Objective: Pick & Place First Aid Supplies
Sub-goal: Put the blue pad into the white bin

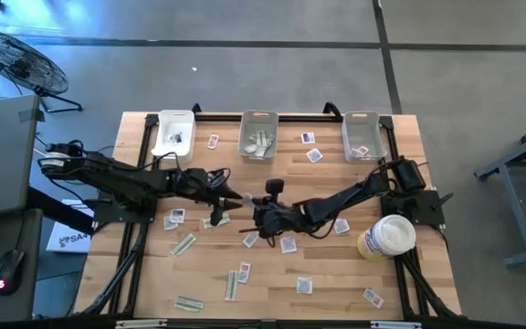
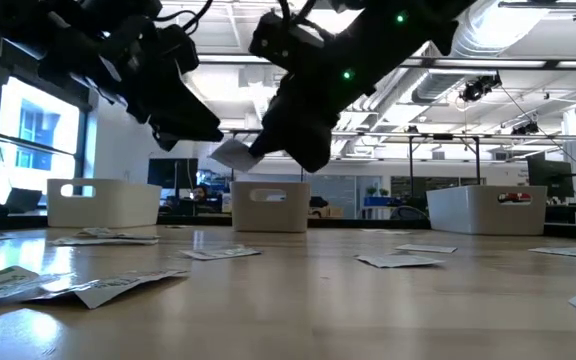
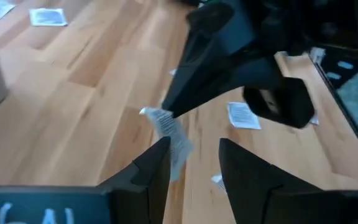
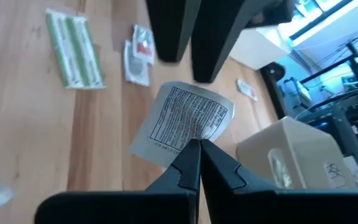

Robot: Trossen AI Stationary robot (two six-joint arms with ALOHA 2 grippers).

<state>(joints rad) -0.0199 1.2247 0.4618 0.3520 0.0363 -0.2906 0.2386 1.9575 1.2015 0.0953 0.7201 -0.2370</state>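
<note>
Holding a white packet (image 4: 182,122) by one corner, your right gripper (image 4: 199,149) has its fingers pinched shut on it, lifted off the table (image 1: 336,274) near the centre. Your left gripper (image 3: 194,160) faces it from the left with fingers parted, one on either side of the packet's free edge; you cannot tell whether they touch it. In the low view the packet hangs between the two dark grippers, clear of the wood. More packets (image 1: 298,285) and pale green strips (image 1: 184,244) lie scattered across the table, three bins (image 1: 258,134) stand along the far edge, and a round tub (image 1: 386,238) sits at the right.
</note>
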